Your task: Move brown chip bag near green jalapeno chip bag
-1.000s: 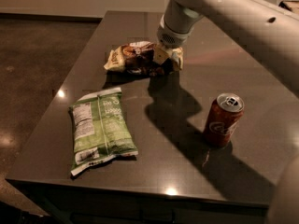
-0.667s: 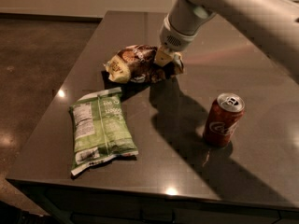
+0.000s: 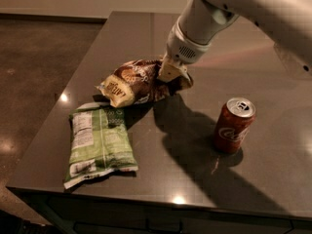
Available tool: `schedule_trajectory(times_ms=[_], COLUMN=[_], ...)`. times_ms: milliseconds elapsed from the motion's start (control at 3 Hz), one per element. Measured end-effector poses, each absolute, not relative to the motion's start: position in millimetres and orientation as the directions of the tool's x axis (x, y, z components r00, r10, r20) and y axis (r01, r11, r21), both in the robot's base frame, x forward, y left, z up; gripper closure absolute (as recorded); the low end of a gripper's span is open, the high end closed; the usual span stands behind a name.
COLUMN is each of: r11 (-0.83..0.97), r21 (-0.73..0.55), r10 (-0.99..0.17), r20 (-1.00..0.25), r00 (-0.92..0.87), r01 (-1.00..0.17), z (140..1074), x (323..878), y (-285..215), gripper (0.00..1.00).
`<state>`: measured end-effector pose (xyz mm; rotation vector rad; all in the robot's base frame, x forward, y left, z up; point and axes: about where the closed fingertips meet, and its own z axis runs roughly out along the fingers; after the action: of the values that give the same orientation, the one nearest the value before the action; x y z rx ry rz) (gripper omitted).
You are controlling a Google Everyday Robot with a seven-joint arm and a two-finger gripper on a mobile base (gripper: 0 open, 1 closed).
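Observation:
The brown chip bag (image 3: 132, 82) is dark brown with a cream-yellow end and hangs tilted just above the table, its lower end close over the top edge of the green bag. My gripper (image 3: 170, 74) is shut on the bag's right end, with the white arm reaching in from the upper right. The green jalapeno chip bag (image 3: 100, 143) lies flat near the table's front left, its white label panel facing up.
A red soda can (image 3: 233, 126) stands upright on the right side of the dark table (image 3: 204, 179). The table's front edge runs along the bottom and its left edge drops to a brown floor (image 3: 34, 57).
My gripper has carried the brown chip bag forward and to the left, from the table's back toward the green bag. The bag now hangs tilted next to the green bag's top edge.

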<state>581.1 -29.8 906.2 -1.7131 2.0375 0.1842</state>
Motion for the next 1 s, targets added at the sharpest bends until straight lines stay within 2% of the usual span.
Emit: schedule_trajectory(times_ms=[333,1000], r11=[0.156,0.155], r21=[-0.176,-0.176], r10=[-0.900,-0.901], r20=[-0.431,-0.429], r00=[-0.067,-0.065], r01=[-0.972,-0.972], z=[904.6,903.9], x=[567.7,567.7], y=[-20.0,-18.2], gripper=[0.60,0.13])
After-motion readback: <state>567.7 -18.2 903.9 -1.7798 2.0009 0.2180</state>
